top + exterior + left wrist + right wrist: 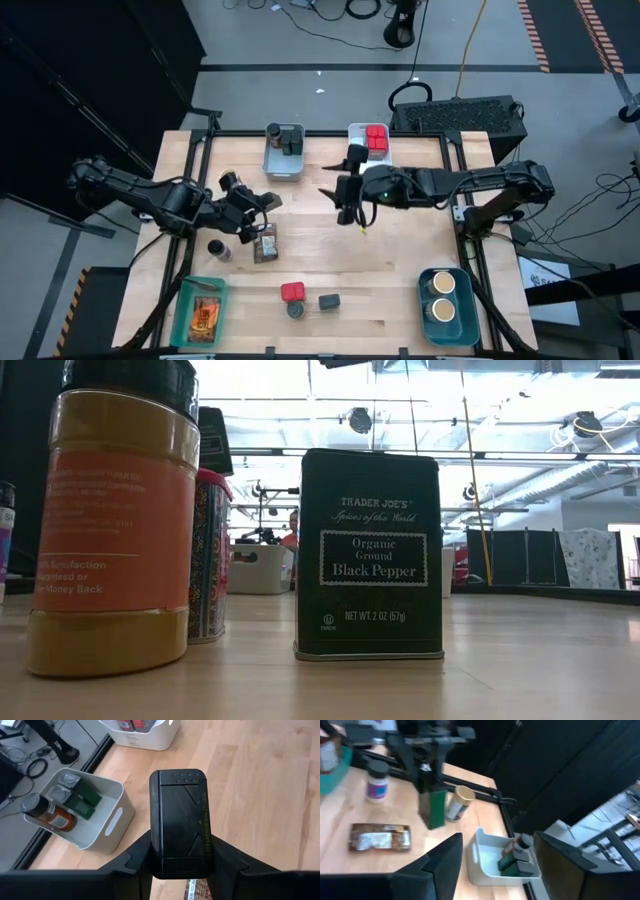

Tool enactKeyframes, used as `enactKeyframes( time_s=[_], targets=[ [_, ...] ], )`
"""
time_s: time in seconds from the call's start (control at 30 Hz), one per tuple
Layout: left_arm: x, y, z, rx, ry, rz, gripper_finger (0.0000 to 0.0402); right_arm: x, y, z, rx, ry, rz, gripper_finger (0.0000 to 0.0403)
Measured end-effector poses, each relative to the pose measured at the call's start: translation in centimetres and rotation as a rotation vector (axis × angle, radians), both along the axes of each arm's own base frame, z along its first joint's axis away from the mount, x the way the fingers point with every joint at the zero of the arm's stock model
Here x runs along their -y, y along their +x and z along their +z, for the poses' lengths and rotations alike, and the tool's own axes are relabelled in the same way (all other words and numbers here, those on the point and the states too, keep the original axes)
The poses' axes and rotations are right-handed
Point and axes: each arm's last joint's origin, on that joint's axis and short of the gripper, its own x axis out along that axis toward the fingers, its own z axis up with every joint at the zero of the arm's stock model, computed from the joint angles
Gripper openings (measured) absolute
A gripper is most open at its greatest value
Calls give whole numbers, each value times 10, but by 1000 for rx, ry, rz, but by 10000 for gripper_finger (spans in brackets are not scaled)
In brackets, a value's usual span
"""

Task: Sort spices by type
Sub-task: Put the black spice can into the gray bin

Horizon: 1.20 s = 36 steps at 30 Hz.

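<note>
My left gripper [250, 212] hangs over the table's left middle, shut on a dark green tin with a black lid [182, 820], also seen in the right wrist view [432, 807]. Below it a brown packet [265, 243] lies flat, beside a small black-capped jar [217, 248] and a gold-topped jar [460, 800]. My right gripper [345, 200] hovers open over the table's middle with nothing between its fingers [440, 865]. Near the front edge stand a red tin [292, 292], an orange-labelled jar [115, 530] and a black pepper tin [372, 555]. My left gripper pinches the green tin between its two fingers [135, 862], on two opposite sides of the tin near its lid [156, 845]. The fingers come slanting down from the table's left. The tin hangs tilted, lid toward the gripper's wrist, lifted clear above the packet and the table.
A grey-white bin [283, 150] at the back holds dark tins and an orange jar. Next to it a white bin [370, 140] holds red tins. A teal bin [200, 310] with packets sits front left, a blue bin [445, 295] with tan-topped jars front right.
</note>
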Motion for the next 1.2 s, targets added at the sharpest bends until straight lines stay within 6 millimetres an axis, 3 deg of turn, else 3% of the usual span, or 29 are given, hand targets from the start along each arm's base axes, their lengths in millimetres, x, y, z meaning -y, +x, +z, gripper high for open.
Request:
enactKeyframes(
  time_s=[0.23,0.6,0.83,1.2],
  targets=[
    [0,2,1,-16,70,-59,137,-1,2,-5,-12,80,26,201],
    [-14,9,6,14,102,-33,137,4,-6,-52,-123,171,-50,198],
    [-40,12,7,44,73,106,137,5,-13,-63,-140,159,-43,198],
    [-97,13,11,150,-67,309,137,9,-44,-47,-72,175,-50,198]
  ],
)
